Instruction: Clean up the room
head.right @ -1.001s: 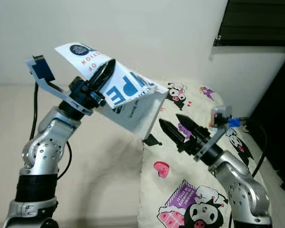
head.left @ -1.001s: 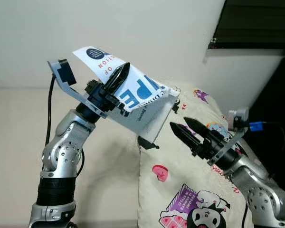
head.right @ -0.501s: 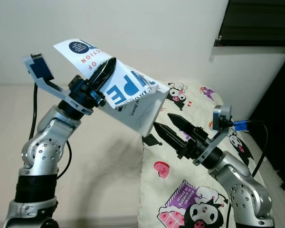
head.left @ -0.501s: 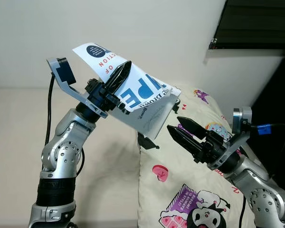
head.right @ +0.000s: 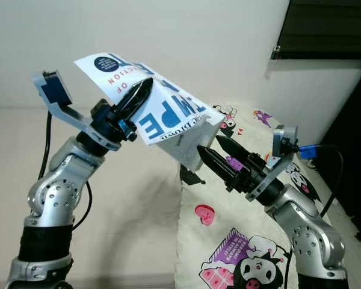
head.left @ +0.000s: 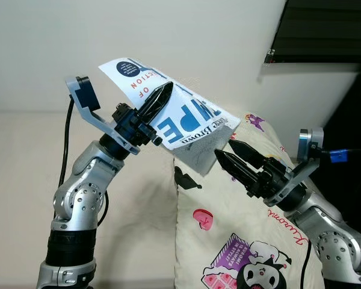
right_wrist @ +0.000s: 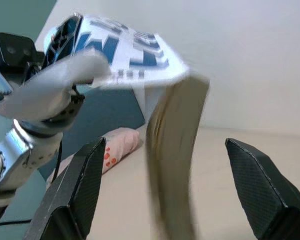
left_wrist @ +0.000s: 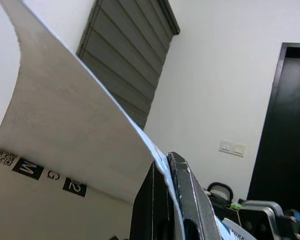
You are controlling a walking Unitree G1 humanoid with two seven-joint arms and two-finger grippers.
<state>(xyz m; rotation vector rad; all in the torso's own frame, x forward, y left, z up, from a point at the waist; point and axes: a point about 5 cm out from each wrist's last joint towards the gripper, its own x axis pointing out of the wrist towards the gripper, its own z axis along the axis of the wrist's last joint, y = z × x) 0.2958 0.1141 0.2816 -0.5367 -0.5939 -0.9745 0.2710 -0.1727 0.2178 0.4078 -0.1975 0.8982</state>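
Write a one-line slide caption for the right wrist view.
Open right gripper approaches the page edges of a book held up by the left gripper.

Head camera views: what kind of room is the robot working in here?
Probably a bedroom. A cartoon-print pillow lies on what looks like a beige bed sheet, under a window with a dark blind. The left gripper holds up a book.

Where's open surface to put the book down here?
The plain cream surface, bordered by the left arm and the cartoon-print pillow, is bare. The pillow's lower half is also free. Crowded: the pillow's upper part, where the right end effector reaches open toward the book held by the left end effector.
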